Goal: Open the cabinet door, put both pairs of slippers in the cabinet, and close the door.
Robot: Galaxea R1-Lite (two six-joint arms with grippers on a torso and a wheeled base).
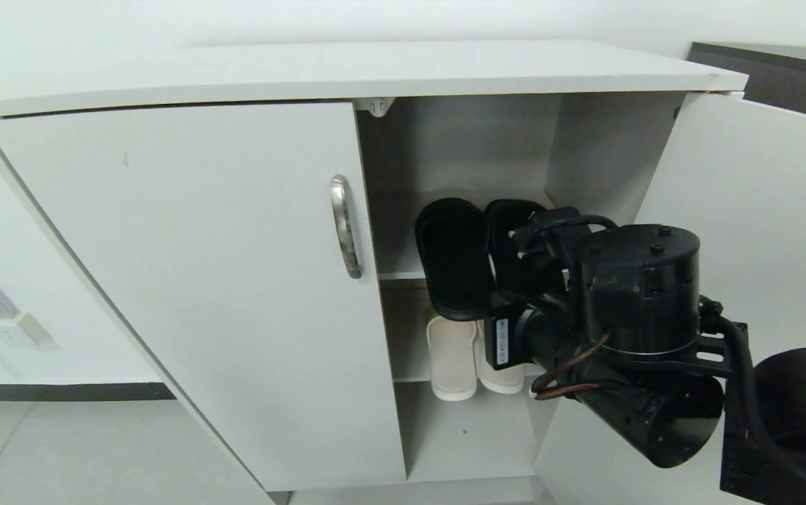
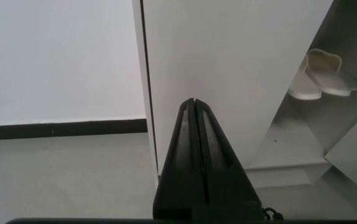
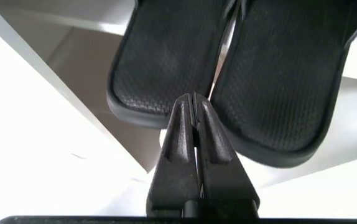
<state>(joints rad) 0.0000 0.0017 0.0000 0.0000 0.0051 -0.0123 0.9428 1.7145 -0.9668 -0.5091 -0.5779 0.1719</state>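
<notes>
The white cabinet [image 1: 346, 70] has its right door [image 1: 746, 210] swung open and its left door [image 1: 185, 280] closed. A pair of black slippers [image 1: 453, 256] lies side by side on the upper shelf, heels sticking out past the shelf edge. My right gripper [image 3: 194, 98] is shut, its tip at the gap between the two heels of the black slippers [image 3: 166, 56], with nothing seen between the fingers. A pair of white slippers [image 1: 476, 354] rests on the shelf below. My left gripper [image 2: 194, 102] is shut and holds nothing, low in front of the closed left door.
A metal handle [image 1: 345, 226] runs down the closed door's right edge. The bottom compartment [image 1: 466, 435] holds nothing. A wall socket [image 1: 17, 330] with a cable sits at the left, above grey floor [image 2: 60, 174].
</notes>
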